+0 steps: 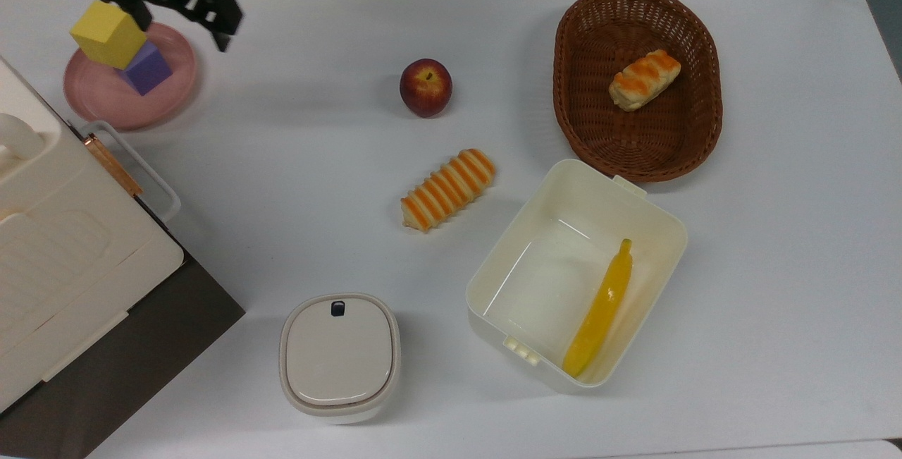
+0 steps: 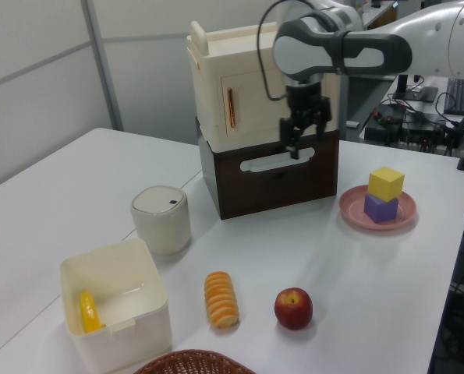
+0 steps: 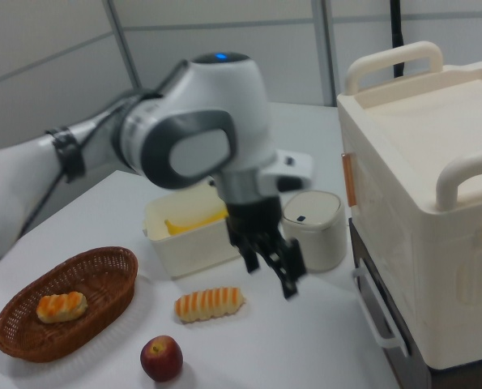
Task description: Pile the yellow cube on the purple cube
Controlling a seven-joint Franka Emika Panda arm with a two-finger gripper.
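Matte yellow cube (image 1: 108, 34) rests on purple cube (image 1: 146, 69): likely light, rigid, best held by opposite flat faces. Gripper (image 2: 295, 139) released, empty.

White rounded arm (image 3: 200, 121), grey joint panels, black gripper (image 3: 271, 259).
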